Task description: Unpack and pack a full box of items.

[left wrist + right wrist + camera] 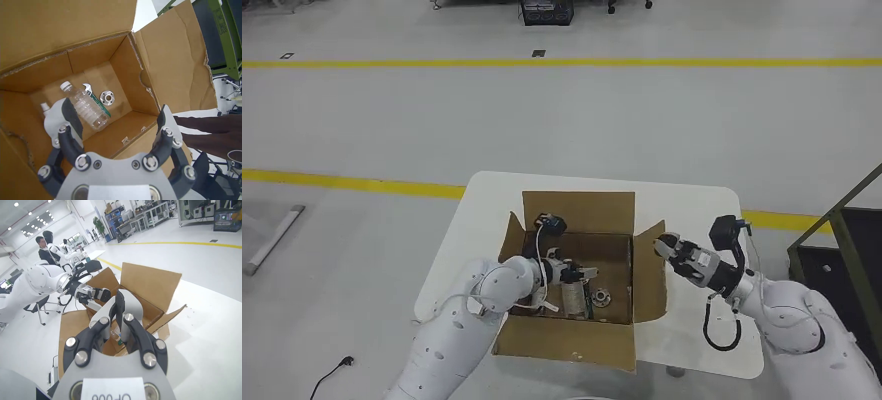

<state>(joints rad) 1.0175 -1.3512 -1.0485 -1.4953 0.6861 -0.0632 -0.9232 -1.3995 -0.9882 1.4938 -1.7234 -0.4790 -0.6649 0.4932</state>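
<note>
An open cardboard box [577, 345] stands on the white table [697, 205], all flaps folded outward. On its floor lie a clear plastic bottle [88, 110] with a white cap, a green-handled wrench [95, 100] and a round metal flange [107, 98]. A small white bottle [43, 107] is partly hidden behind one finger. My left gripper [115, 119] hangs open above the box's inside, over the bottle, holding nothing; the top view shows the left gripper [577, 275] inside the box opening. My right gripper [116, 306] is shut and empty, above the box's right flap [650, 270].
A green metal frame [842, 230] stands just beyond the table's right edge. The bare table top runs behind the box and to its right. Another robot and a person stand far off in the room behind.
</note>
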